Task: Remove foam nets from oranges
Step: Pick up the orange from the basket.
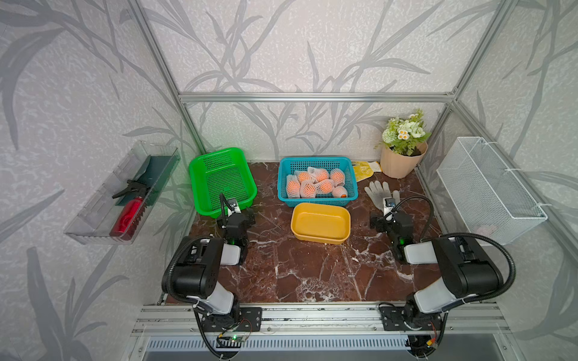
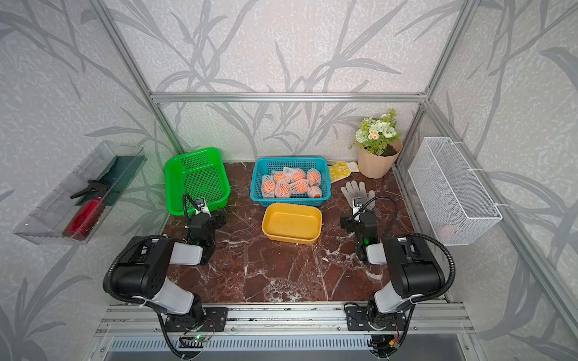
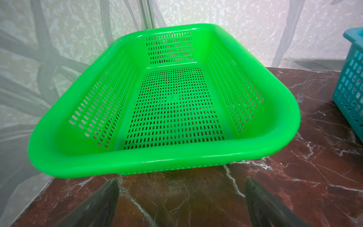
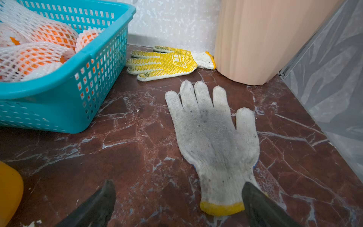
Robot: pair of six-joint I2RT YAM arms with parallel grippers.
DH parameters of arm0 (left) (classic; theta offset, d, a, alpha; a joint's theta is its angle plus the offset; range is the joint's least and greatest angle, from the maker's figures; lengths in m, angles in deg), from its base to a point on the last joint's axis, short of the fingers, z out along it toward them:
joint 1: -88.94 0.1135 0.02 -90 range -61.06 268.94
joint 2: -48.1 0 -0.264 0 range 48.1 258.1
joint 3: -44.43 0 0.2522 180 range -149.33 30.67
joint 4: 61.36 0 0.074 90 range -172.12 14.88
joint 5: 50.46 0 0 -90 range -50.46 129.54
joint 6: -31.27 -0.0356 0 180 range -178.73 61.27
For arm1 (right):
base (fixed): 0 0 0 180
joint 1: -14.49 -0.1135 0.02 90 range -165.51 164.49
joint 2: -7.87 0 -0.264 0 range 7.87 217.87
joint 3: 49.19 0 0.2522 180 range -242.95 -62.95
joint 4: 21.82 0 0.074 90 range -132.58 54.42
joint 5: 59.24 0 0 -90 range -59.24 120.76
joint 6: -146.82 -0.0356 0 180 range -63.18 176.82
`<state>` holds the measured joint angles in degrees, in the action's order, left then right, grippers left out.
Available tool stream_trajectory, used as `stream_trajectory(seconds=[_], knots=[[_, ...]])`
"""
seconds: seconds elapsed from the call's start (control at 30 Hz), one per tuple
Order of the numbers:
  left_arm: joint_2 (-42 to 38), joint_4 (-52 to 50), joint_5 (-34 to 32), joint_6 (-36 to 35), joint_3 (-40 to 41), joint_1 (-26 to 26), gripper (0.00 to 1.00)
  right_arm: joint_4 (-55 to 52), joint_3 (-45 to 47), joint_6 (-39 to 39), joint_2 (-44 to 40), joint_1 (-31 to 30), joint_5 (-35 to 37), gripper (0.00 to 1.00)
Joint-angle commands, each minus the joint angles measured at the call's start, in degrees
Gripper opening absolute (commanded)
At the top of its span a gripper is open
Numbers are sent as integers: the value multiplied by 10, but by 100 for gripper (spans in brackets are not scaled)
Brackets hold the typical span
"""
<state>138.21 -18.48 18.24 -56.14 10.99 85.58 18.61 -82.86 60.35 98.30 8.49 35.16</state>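
- Clock face as read in both top views, twelve o'clock at the back wall, centred on the dark red marble-patterned table point(image 1: 312, 275).
- The round bright oranges point(image 1: 325, 186), each wrapped in one of the white diamond-mesh foam nets point(image 1: 313, 170), lie heaped in the blue plastic lattice basket point(image 1: 316, 160) at twelve o'clock.
- The shallow yellow plastic tub point(image 1: 319, 238) sits just at six o'clock of that basket, near the table's centre.
- The bright green perforated plastic basket point(image 3: 157, 159) stands at ten o'clock.
- My left gripper point(image 3: 181, 183) hangs at nine o'clock, just short of the green basket's near rim, its fingers spread wide over bare marble.
- My right gripper point(image 4: 178, 184) hangs at three o'clock, its fingers equally spread. One fingertip overlaps the yellow cuff of the soiled white knit glove point(image 4: 212, 133); I cannot tell whether it touches.
- The yellow-dotted knit glove point(image 4: 167, 62) lies at one o'clock, between the blue basket and the ribbed peach flower pot point(image 4: 255, 39).
- The white wire basket point(image 1: 488, 184) hangs on the side wall beyond three o'clock.
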Motion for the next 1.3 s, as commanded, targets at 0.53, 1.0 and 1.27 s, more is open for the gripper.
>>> stream_trajectory(seconds=[0.53,1.0,1.27], knots=[[5,21,-12,-10,-4,0,99,25,-13,5,4,-2,-1,99],[4,21,-12,-10,-4,1,99,26,-12,6,4,-2,-1,99],[-189,-119,-8,-35,4,-37,99,-101,4,-3,-151,-20,45,99]])
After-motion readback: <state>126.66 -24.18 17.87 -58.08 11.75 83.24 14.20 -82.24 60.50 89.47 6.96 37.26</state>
